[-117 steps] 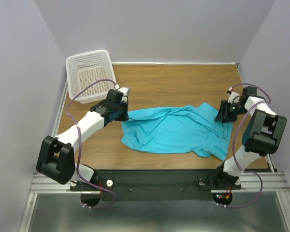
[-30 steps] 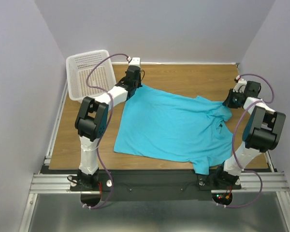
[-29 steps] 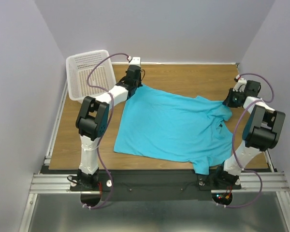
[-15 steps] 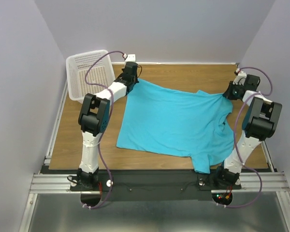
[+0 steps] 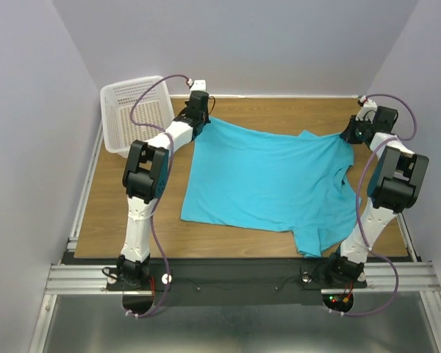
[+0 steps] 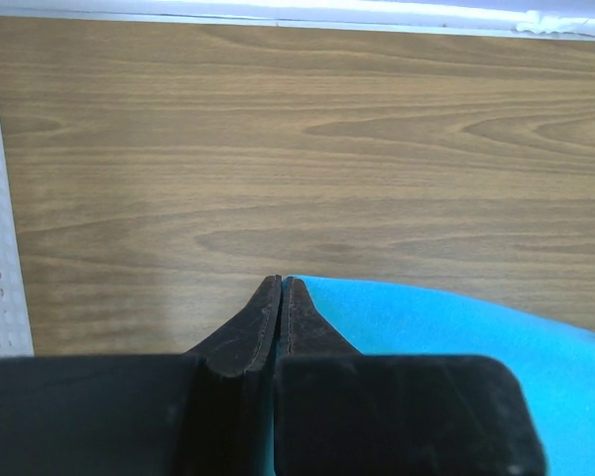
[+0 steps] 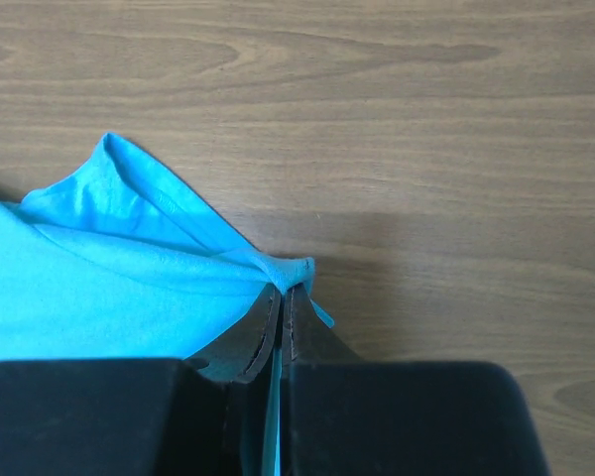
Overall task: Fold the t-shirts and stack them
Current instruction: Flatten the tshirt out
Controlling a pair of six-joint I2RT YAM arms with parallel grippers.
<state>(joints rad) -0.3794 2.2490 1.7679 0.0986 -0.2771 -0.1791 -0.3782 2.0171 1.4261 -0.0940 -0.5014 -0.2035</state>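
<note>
t-shirt (image 5: 268, 180) lies spread mostly flat, from the counter (image 5: 279, 114) middle over to its right edge. One sleeve reaches the near edge by the right arm's base.

left claw (image 6: 280, 286): pinched fully closed on the shirt's corner near the counter's far-left corner, next to the white basket (image 5: 136, 110).
right claw (image 7: 283, 293): also pinched closed, on a small bunched tip of cloth near the far-right corner.

The far edge of the cloth looks stretched between the two grips.

Handling, my read:
- It's a light, limp knit with no stiffness, so it will sag and crease wherever it's unsupported.
- It probably drags on the wood rather than sliding.
- Take it at hem corners or shoulder seams with a thin pinch, low to the counter.
- Avoid mid-panel grabs, which would likely bunch both layers.
</note>
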